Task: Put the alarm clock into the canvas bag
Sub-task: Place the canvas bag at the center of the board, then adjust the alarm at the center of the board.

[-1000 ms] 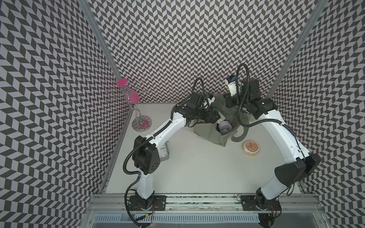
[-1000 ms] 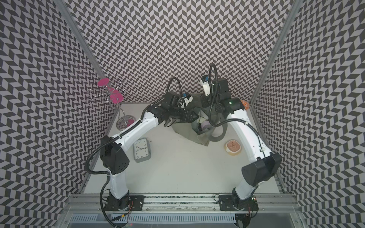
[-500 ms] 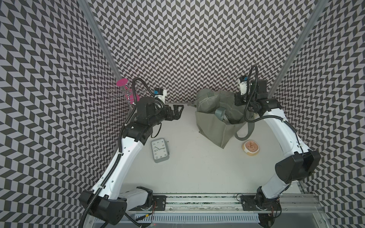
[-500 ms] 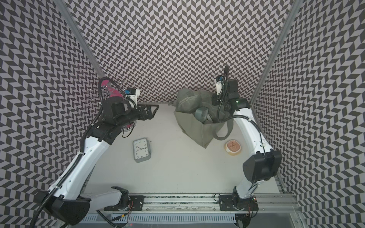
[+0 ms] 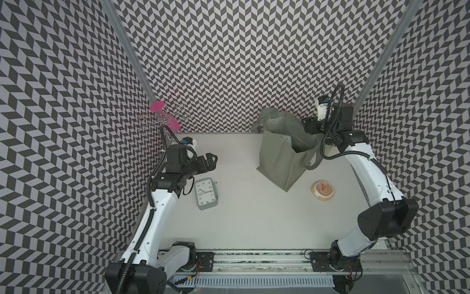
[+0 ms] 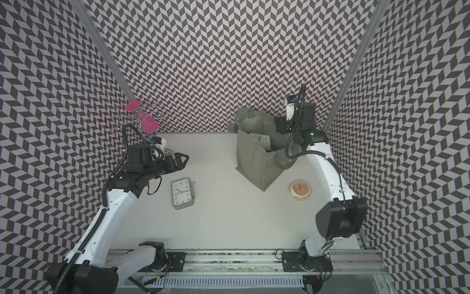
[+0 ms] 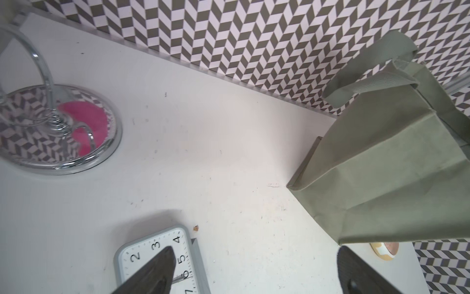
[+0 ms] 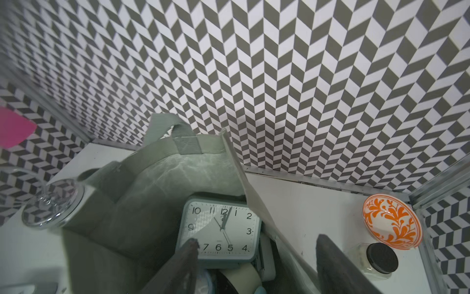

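The canvas bag [image 5: 279,163] stood upright at the far right of the table [image 5: 241,229], its mouth open. Inside it, in the right wrist view, an alarm clock [image 8: 221,229] lay face up on top of a tape roll [image 8: 241,277] and other things too hidden to name. The right gripper [image 8: 255,239] hung over the mouth with its fingers [image 8: 183,264] spread and empty. The bag's right wall rose between them, touched by neither as far as could be told. A second clock [image 5: 206,194], of like look, lay face up on the left of the table, well apart from the bag. The left gripper [image 5: 213,159] hovered above that clock's far edge, fingers wide and holding nothing.

By my reading one clock was in, and the step in hand was to clear the right arm from the bag. That called for a straight lift, fingers kept spread, so that neither caught the wall or the loop handle [image 8: 187,143] and tipped the bag. If the second clock was to follow, the left fingers would do best to close across its narrower width, since it lay flat, and the mouth would need to stay open.
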`<state>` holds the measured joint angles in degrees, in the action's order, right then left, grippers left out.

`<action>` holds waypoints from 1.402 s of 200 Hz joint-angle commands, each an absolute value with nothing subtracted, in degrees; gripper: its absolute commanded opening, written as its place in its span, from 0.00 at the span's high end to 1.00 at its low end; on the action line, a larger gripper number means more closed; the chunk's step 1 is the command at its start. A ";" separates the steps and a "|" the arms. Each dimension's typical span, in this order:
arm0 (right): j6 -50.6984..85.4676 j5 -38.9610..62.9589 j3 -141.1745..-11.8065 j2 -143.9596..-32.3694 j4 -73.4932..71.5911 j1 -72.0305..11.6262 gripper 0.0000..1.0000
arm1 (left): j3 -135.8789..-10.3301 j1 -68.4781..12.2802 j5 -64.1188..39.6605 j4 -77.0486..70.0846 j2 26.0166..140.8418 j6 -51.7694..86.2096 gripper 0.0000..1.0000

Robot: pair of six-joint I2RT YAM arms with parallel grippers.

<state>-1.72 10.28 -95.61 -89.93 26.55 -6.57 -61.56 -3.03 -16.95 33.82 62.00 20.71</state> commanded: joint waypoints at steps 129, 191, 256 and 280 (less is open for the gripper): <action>18.17 16.17 -77.86 -81.90 10.89 -48.01 0.01 | -38.39 10.55 -22.47 27.30 57.86 29.28 0.01; 20.08 19.04 -72.63 -90.12 11.81 -51.85 0.01 | -34.25 10.57 -22.51 22.75 61.35 32.23 0.01; 19.68 22.21 -70.05 -93.95 11.75 -51.59 0.01 | -30.34 10.00 -22.94 17.28 63.90 34.77 0.02; 20.46 24.60 -68.24 -94.69 10.49 -49.94 0.00 | -28.53 7.79 -25.19 13.02 65.16 35.77 0.02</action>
<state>19.35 21.63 -69.73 -93.95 14.20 -51.18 -30.04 9.65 -22.72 18.74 64.03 33.93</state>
